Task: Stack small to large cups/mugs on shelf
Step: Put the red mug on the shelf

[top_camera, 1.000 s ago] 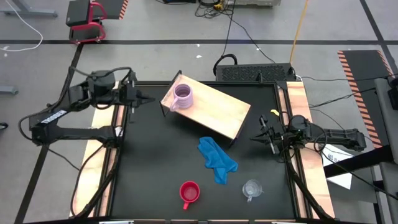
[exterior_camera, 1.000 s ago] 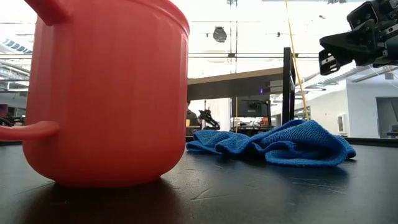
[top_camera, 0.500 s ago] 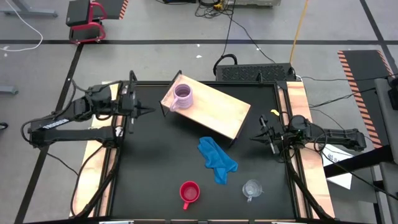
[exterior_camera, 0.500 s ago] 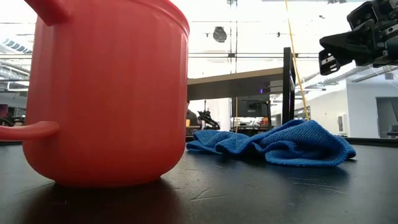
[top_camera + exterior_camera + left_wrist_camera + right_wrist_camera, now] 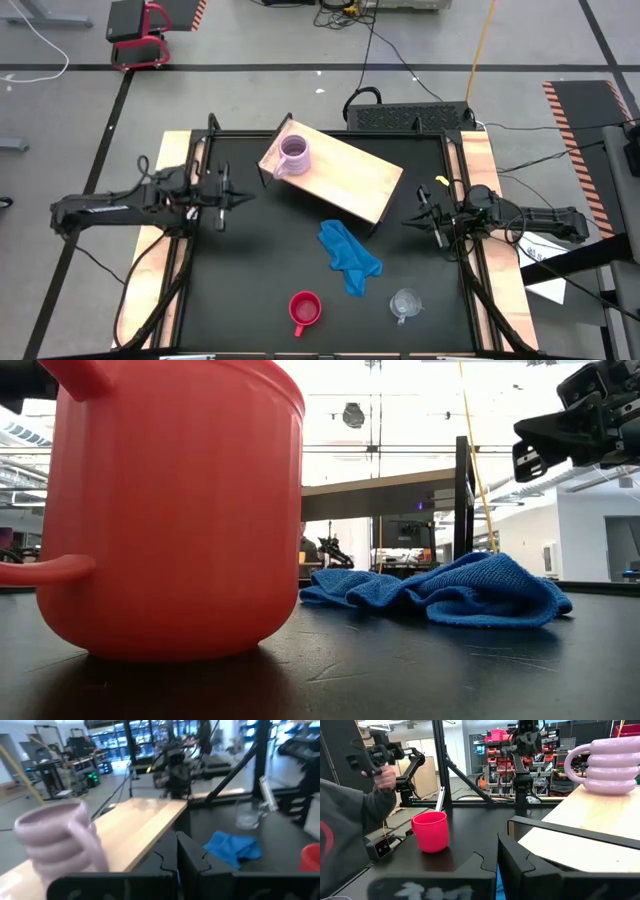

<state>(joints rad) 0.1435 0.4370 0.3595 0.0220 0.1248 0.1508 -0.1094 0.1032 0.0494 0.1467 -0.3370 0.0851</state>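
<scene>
- Swinging down and inward since the earlier frame: left gripper [image 5: 226,197], now hanging low over the desk [image 5: 260,270] edge, just off the shelf's left end; fingers fully closed, holding nothing.
- Sitting unmoved by the right edge: right gripper [image 5: 415,219], fingers closed too, empty, pointing inward at the shelf's near right corner.
- Standing upright on the shelf [image 5: 345,178] at its far left end: lilac mug [image 5: 294,154], the only cup up there.
- Waiting on the desk near the front edge: red mug [image 5: 304,311] and clear cup [image 5: 405,303], upright, blue cloth [image 5: 349,257] between them and the shelf.
- Lying toward the front edge from the right fingers: clear cup, clearly nearer this arm.
- Lying about midway between arms: red mug, well apart from both; judging stacking barely begun.
</scene>
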